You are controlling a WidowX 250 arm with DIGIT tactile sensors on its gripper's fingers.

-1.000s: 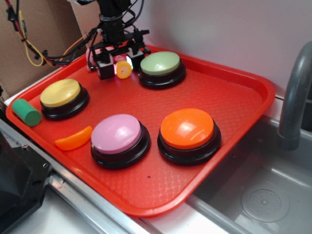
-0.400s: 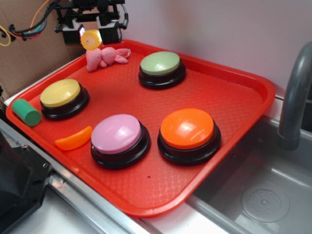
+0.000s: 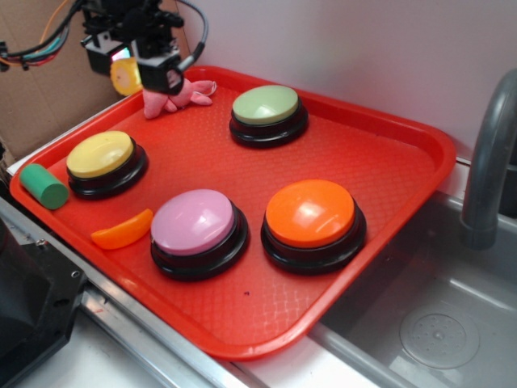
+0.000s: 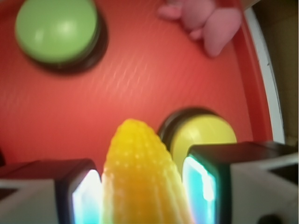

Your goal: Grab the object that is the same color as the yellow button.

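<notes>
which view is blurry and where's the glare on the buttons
Wrist view: soft all over, the yellow toy held in the gripper is close and fuzzy, and the green button and pink plush are smeared. Exterior view: sharper, with pale sheen on the orange button and pink button; the yellow button looks shiny too.

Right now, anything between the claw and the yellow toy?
No. The claw is shut on the yellow toy; both fingers press its sides, held above the tray, near the pink plush.
</notes>
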